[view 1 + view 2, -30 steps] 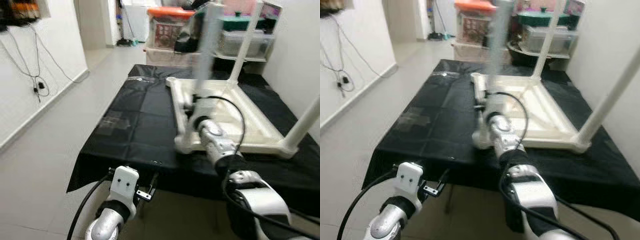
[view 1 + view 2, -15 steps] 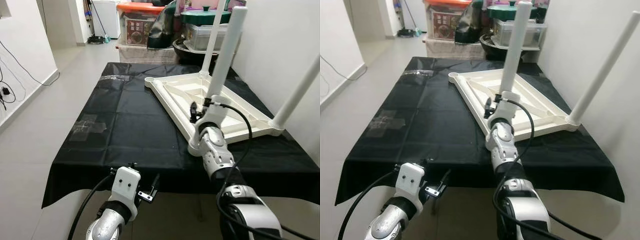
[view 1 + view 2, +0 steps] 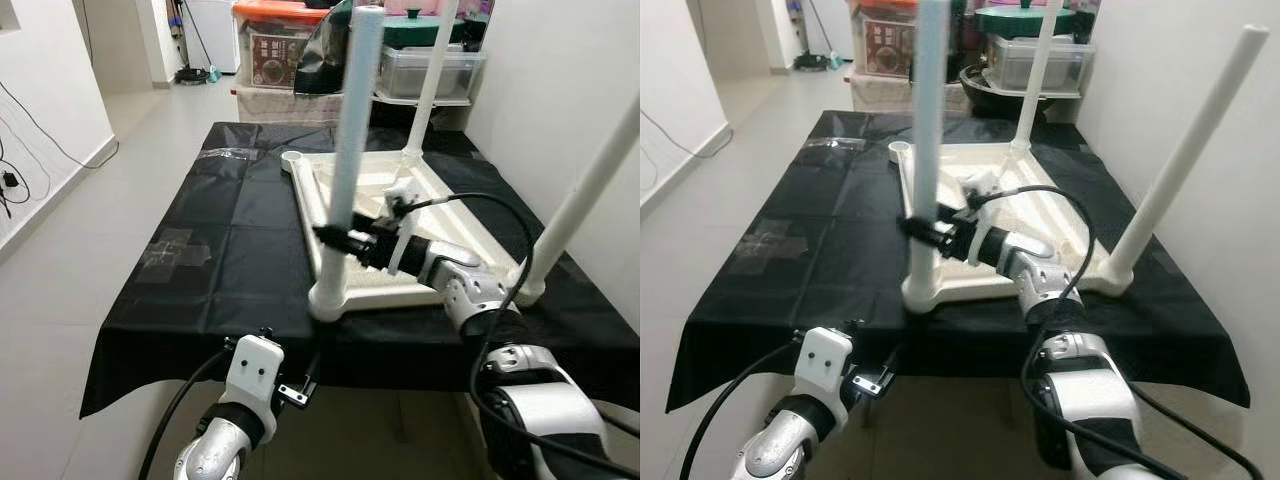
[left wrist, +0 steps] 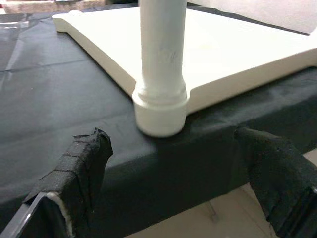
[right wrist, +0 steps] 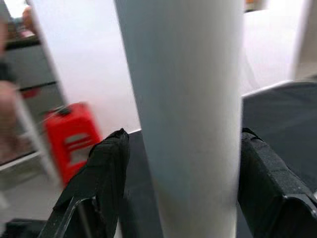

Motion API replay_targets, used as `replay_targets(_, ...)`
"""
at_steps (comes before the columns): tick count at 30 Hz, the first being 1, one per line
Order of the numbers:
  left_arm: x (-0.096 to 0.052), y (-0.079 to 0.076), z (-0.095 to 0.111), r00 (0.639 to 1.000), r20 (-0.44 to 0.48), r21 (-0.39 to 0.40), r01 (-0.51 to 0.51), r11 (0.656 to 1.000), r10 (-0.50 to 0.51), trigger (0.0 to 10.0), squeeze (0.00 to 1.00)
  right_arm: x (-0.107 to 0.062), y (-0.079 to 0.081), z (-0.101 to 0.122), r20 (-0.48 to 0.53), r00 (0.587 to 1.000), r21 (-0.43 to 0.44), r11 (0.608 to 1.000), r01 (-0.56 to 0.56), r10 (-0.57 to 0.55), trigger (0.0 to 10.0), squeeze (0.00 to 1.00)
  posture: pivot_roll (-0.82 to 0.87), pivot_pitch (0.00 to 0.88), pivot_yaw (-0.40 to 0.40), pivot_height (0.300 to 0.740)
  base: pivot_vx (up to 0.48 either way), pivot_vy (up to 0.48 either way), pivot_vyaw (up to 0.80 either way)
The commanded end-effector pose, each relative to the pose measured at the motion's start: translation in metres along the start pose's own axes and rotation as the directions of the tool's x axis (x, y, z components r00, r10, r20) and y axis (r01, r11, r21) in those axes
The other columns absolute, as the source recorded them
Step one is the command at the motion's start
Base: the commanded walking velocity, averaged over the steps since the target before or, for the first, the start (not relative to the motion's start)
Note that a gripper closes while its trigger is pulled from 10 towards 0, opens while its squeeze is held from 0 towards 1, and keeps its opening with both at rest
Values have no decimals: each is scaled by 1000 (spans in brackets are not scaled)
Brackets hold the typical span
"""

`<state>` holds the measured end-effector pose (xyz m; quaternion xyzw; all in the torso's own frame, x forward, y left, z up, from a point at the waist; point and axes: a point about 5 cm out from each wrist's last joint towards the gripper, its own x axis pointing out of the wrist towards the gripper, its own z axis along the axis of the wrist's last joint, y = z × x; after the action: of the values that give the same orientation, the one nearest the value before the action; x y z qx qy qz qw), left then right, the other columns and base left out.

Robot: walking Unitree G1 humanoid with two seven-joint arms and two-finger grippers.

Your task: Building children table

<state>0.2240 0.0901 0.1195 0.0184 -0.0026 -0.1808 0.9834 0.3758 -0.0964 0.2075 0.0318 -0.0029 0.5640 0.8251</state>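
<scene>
On the black-draped worktop (image 3: 230,250) ahead of me the white children's table (image 3: 400,205) lies upside down, its top flat on the cloth and three legs standing up from its corners. My right gripper (image 3: 345,239) reaches across from the right and has the near leg (image 3: 350,150) between its jaws, partway up the tube; from the right wrist camera the black fingers (image 5: 106,171) sit on either side of the white tube, spread around it, and I cannot tell whether they press on it (the gaps look very slim). That leg stands in the corner socket (image 4: 160,110) at the worktop's near edge. My left gripper (image 4: 173,168) hangs low in front of that edge, jaws spread and holding nothing, looking straight at the socket.

I judge the step in hand is seating this leg. Next I need to twist or press it home while keeping it upright, then deal with the far-left corner (image 3: 293,158), which has an empty socket.
</scene>
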Motion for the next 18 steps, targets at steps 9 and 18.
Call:
replay_targets(9, -1, 0, -4, 1000, -11, -4, -5, 1000, 5, 10000, 0, 26, -10, -4, -8, 930, -37, 929, 368, -368, 0, 0, 91, 0, -73, 740, 0, 0, 0)
replay_targets(18, -1, 0, -4, 1000, -11, -9, -3, 1000, 3, 10000, 0, -64, -56, -18, -18, 108, 42, 107, 993, -994, 0, 0, 79, 0, -68, 740, 0, 0, 0)
